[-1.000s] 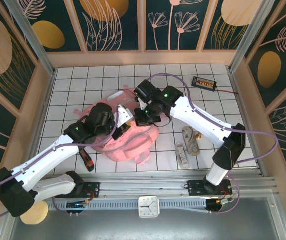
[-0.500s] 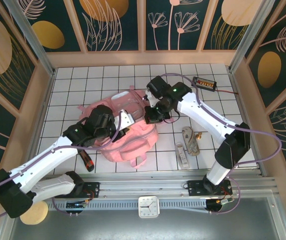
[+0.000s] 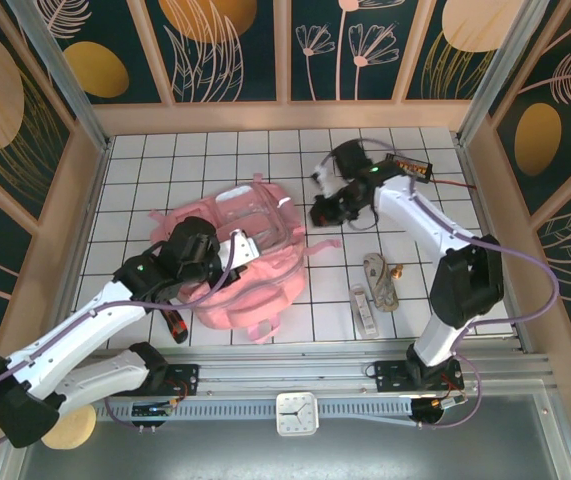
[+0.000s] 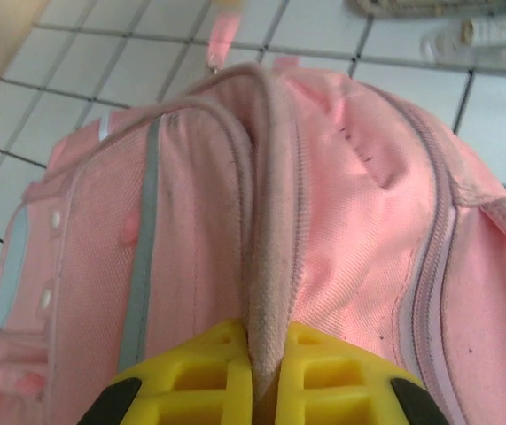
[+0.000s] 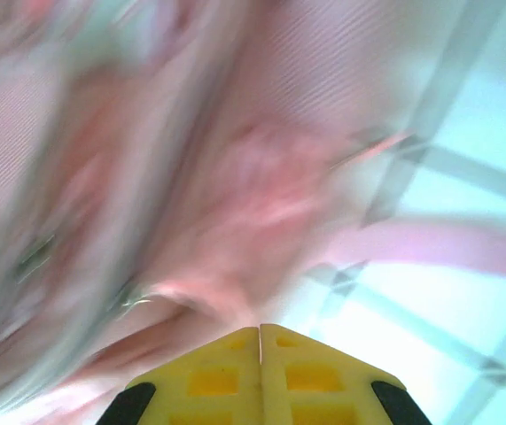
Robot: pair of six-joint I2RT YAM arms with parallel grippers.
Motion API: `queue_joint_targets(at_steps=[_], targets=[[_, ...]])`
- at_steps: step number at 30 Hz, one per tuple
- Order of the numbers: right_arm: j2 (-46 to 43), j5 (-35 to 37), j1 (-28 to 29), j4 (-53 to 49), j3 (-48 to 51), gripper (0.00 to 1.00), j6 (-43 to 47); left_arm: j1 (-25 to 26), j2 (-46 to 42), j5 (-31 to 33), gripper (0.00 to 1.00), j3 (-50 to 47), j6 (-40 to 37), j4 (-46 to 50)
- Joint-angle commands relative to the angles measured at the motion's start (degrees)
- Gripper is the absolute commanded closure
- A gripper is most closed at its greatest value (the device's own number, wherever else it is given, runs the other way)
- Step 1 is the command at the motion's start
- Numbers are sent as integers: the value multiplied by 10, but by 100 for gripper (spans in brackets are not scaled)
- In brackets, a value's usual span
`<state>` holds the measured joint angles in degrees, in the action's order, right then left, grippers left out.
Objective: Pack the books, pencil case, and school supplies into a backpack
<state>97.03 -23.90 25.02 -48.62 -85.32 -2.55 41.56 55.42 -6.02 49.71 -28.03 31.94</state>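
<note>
Backpack (image 3: 265,270): pink, lying flat at mid table (image 3: 145,170); it looks zipped, so nothing can go in yet

Left claw (image 4: 267,350): clenched on a raised seam fold along the backpack's zip, probably to pin or lift the fabric while the bag is opened

Right claw (image 3: 323,212): pads pressed together, nothing between them; hangs just beyond the backpack's far right corner, a pink strap (image 5: 447,248) below it; wrist view blurred

Clear plastic case, grey pencil case: near right, side by side, well apart from the backpack, awaiting packing

Knife (image 3: 173,323): near left, just beside the backpack; not for packing
</note>
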Motion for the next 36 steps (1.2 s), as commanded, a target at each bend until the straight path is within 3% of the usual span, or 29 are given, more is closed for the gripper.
queue_joint_targets(at_steps=[1,6,9,12,13,14,15,17,24,30,36], targets=[[7,91,-61,70,9,100,87,-4,-46,-10,100,35,-41,82],[60,81,-40,123,-19,100,129,-1,-62,-15,100,31,-45,86],[89,50,-7,92,-60,97,128,-1,-67,-15,100,23,-28,68],[28,53,43,122,13,62,152,-2,-64,-4,100,10,-18,57],[-2,36,52,138,49,55,158,-2,-61,-1,84,6,-14,58],[-29,20,59,154,79,49,167,-2,-60,-2,44,4,-9,61],[-57,14,60,173,116,42,178,-2,-62,-4,19,1,-2,60],[-112,30,83,225,186,31,195,-1,-71,-12,1,-7,8,52],[-175,3,93,323,280,33,321,3,-17,-34,1,17,43,28],[-139,-28,98,353,308,34,419,81,53,-3,1,19,73,-5],[-103,-38,125,409,334,37,431,128,103,56,1,21,87,-13]])
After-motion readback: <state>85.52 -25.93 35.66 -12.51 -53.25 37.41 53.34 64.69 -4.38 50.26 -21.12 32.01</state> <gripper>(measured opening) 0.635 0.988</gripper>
